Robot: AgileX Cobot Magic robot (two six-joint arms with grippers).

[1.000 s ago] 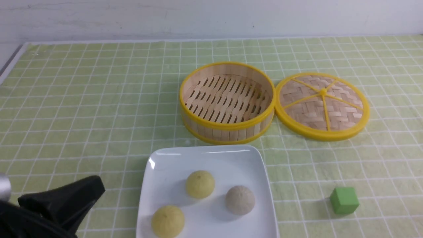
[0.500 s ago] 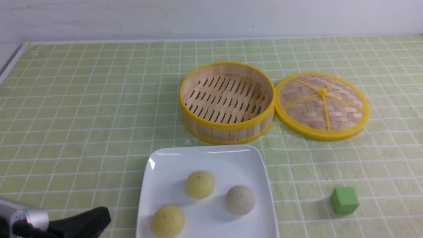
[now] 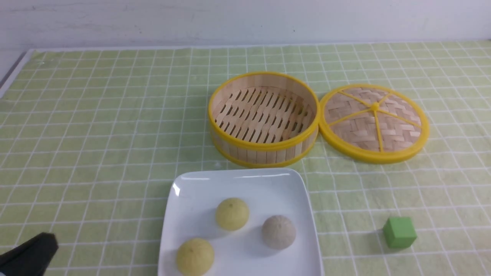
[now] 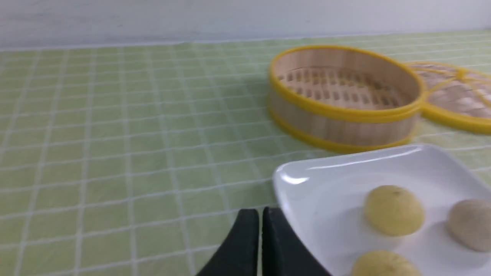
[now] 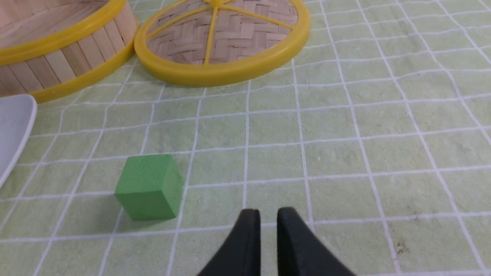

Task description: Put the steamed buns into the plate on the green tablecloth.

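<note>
Three steamed buns (image 3: pixel 234 237) sit dome-up inside the glossy white square plate (image 3: pixel 191 191), apart from one another: two pale yellow, one grey-white on the right. The plate rests flat on the green tablecloth (image 3: pixel 96 134), light green with a white grid.

Three steamed buns (image 3: pixel 234 230) sit apart on the white square plate (image 3: pixel 191 191) on the green tablecloth (image 3: pixel 96 134). Behind stand an empty bamboo steamer (image 3: pixel 264 153), its lid (image 3: pixel 374 122) touching; a green cube (image 3: pixel 399 232) sits to the right of the plate.

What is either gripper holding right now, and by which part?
Nothing. The left gripper is shut and empty beside the plate; the right gripper holds nothing, near the green cube.
</note>
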